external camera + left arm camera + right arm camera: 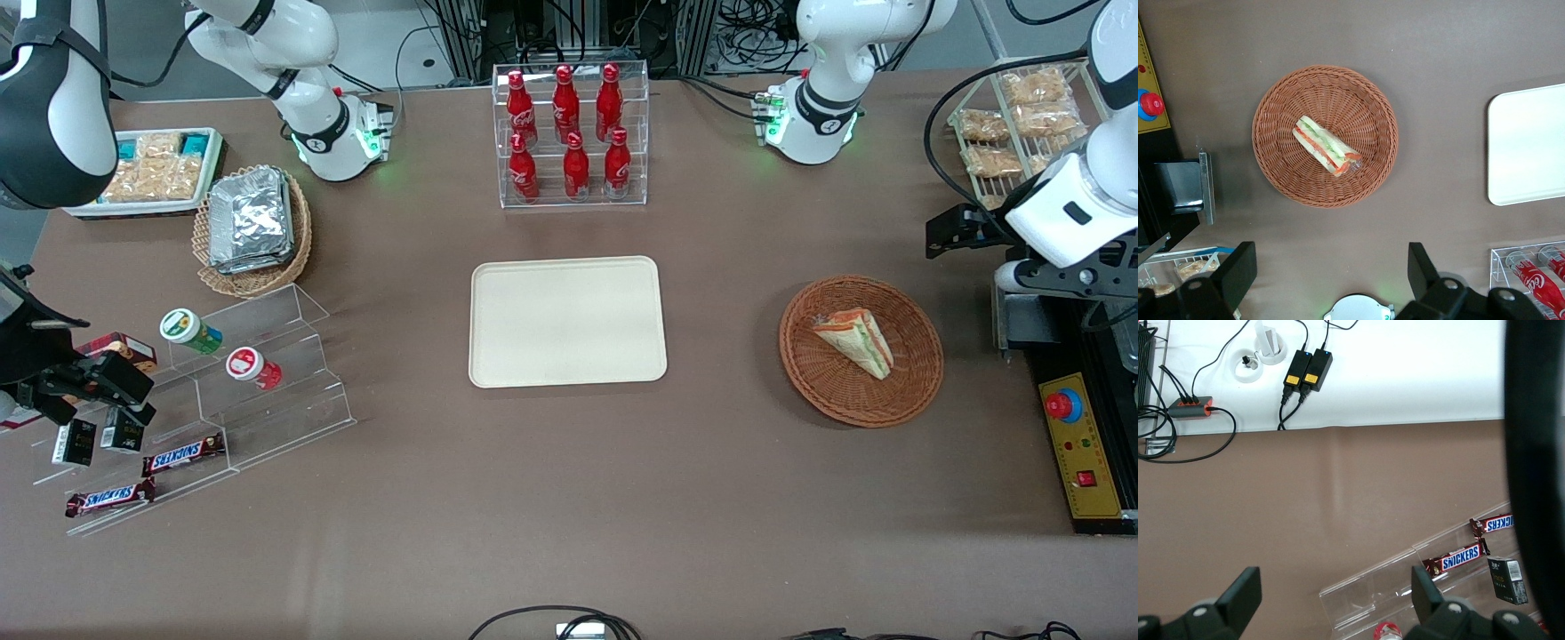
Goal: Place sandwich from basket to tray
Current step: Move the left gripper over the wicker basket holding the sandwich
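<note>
The sandwich [855, 340] [1327, 146], a clear-wrapped wedge with orange, green and red layers, lies on its side in the round reddish-brown basket [916, 384] [1278, 113]. The cream tray [567, 321] [1528, 143] rests flat and bare at the table's middle, beside the basket toward the parked arm's end. My gripper [960, 233] [1331, 270] hangs high above the table, beside the basket toward the working arm's end and slightly farther from the front camera. It is open wide, with nothing between its black fingers [1238, 273].
A clear rack of red bottles [571, 133] [1538, 267] stands farther from the front camera than the tray. A control box with a red button [1080, 453] [1150, 107] and a wire rack of snacks [1013, 124] sit at the working arm's end.
</note>
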Available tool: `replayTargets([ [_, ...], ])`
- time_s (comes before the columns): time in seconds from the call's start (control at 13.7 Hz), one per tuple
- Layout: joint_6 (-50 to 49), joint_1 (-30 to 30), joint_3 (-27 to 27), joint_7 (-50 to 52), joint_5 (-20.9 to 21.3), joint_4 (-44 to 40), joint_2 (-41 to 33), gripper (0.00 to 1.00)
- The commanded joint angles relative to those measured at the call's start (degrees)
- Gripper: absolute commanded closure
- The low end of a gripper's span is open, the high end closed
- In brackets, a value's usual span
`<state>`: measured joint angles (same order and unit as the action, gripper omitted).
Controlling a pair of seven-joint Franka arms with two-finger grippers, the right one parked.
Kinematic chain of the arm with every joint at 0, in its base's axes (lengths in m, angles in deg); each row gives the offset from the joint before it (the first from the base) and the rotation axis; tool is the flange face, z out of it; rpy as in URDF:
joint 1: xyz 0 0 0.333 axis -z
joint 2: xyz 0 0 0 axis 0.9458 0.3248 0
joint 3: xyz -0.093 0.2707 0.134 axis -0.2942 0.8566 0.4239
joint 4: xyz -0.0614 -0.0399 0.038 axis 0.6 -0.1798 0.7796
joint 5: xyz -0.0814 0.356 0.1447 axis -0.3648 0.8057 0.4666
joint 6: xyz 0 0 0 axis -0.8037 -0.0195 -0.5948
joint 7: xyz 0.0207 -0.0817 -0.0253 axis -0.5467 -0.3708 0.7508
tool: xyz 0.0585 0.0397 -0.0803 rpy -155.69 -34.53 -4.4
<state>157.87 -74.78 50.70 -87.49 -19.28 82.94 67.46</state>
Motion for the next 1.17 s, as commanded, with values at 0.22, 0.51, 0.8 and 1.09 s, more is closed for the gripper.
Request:
replayTargets([
  [0.22, -0.9, 0.0, 0.5, -1.0, 0.6, -0.2, -0.3, 0.0],
  [0.51, 0.4, -1.6, 0.7, -0.9, 1.4, 1.5, 1.0, 0.0],
  [0.8, 9.5, -3.0, 0.7, 1.3, 2.8, 11.2, -0.3, 0.0],
  [1.09, 19.7, -3.0, 0.7, 8.1, 2.8, 21.0, -2.5, 0.0],
])
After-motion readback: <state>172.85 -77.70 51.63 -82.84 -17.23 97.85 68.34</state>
